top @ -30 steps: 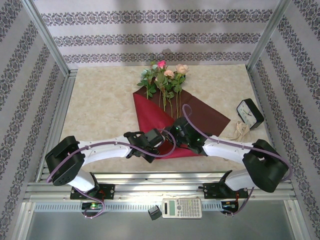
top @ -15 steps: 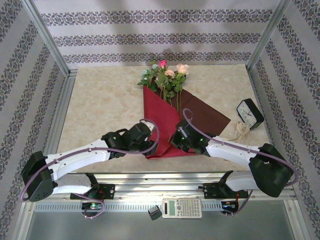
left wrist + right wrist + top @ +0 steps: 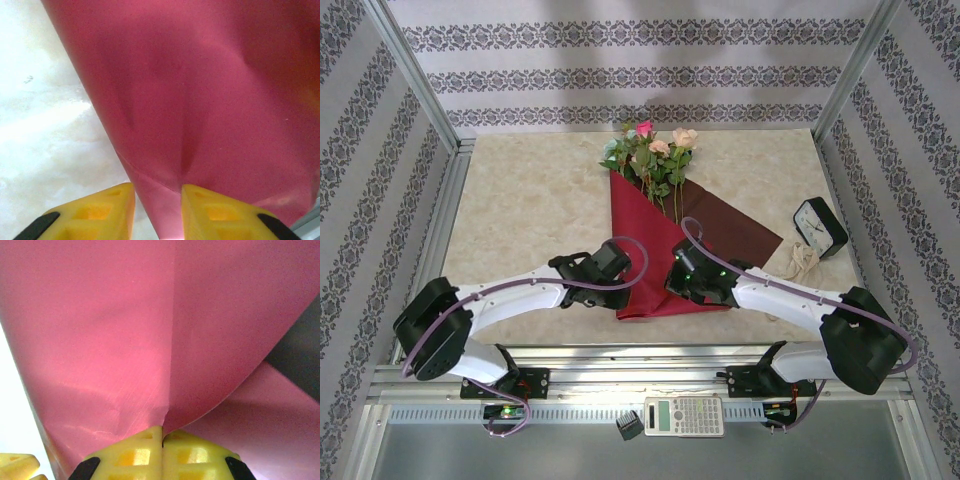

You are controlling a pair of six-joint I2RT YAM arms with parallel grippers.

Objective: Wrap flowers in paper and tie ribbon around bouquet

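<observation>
Right gripper [image 3: 163, 439]: jaws pressed flat together, pinching paper [image 3: 125, 330] where crease runs into their seam. Left gripper [image 3: 157, 212]: jaws narrowly apart, paper's folded edge dipping into gap (contact with pads unclear). Paper folded over stems, spreading ahead of both jaw pairs, its near corner between them. Flowers [image 3: 650, 150] poke out at far end, well beyond jaws.

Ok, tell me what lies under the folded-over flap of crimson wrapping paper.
Green stems of the artificial flowers run under the crimson paper flap; blooms and leaves stick out beyond it. The stems' lower ends are covered, unseen.
</observation>
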